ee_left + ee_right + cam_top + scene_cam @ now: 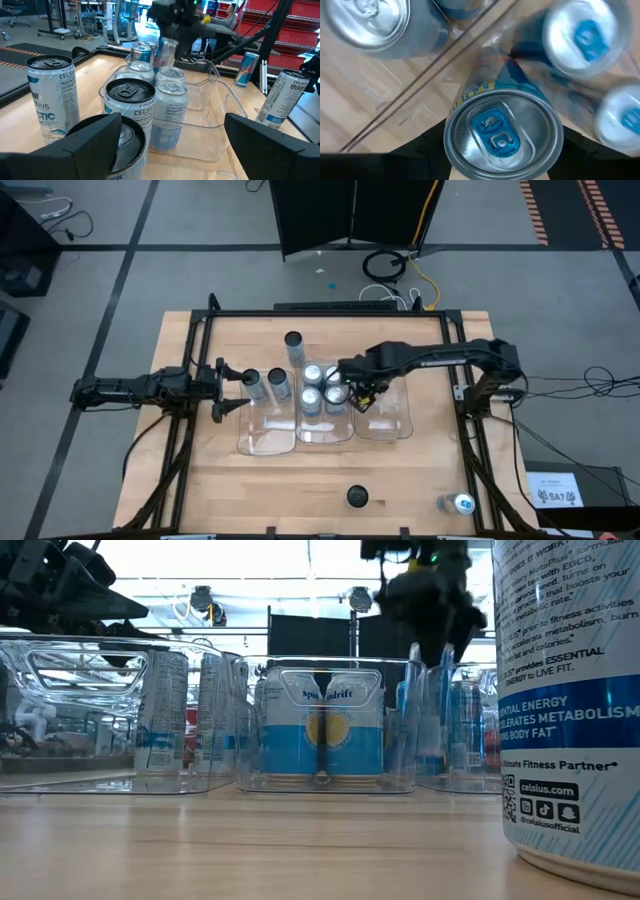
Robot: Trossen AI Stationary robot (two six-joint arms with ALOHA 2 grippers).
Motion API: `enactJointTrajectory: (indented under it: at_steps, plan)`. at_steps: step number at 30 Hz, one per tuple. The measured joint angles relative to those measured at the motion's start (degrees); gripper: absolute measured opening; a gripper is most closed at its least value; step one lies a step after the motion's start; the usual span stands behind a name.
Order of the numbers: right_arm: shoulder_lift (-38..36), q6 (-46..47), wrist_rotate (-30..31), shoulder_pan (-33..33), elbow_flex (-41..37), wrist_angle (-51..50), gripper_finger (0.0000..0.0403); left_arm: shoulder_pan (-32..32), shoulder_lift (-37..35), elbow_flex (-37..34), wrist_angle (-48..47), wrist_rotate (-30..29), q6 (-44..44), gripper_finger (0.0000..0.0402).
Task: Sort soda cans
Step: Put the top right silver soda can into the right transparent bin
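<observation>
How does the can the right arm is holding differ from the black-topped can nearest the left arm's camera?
The held can has a silver top with a blue tab; the black-topped can has a black lid and tab. The held can hangs in the right tool, raised above the clear trays; the black-topped can stands in the left tray before the open left tool, ungripped. Both are slim, upright drink cans.

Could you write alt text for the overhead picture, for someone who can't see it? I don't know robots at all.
Seen from above, the right gripper holds a soda can over three clear plastic trays on a wooden table, the middle tray already holding several cans. The left gripper waits open beside two dark-topped cans, and three more cans stand apart on the table.
</observation>
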Motion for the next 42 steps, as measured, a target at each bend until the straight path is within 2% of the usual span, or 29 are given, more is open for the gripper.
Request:
enactJointTrajectory:
  at_steps: [9,26,30,35,42]
  plan:
    - [5.3,-3.3,-1.1,-1.2,0.0,0.3,0.0235,0.0,0.0,0.0,0.0,0.0,0.0,0.0363]
    - [5.2,-5.2,-2.1,-1.2,0.0,2.3,0.0239,0.0,0.0,0.0,0.0,0.0,0.0,0.0363]
    - [5.2,-5.3,-2.1,-1.2,-0.1,2.5,0.0254,0.0,0.0,0.0,0.0,0.0,0.0,0.0363]
    - [5.2,-4.8,-2.4,-1.2,-0.1,2.1,0.0291,0.0,0.0,0.0,0.0,0.0,0.0,0.0363]
    - [4.0,-4.1,-2.2,-1.3,0.5,-2.5,0.0326,0.0,0.0,0.0,0.0,0.0,0.0,0.0363]
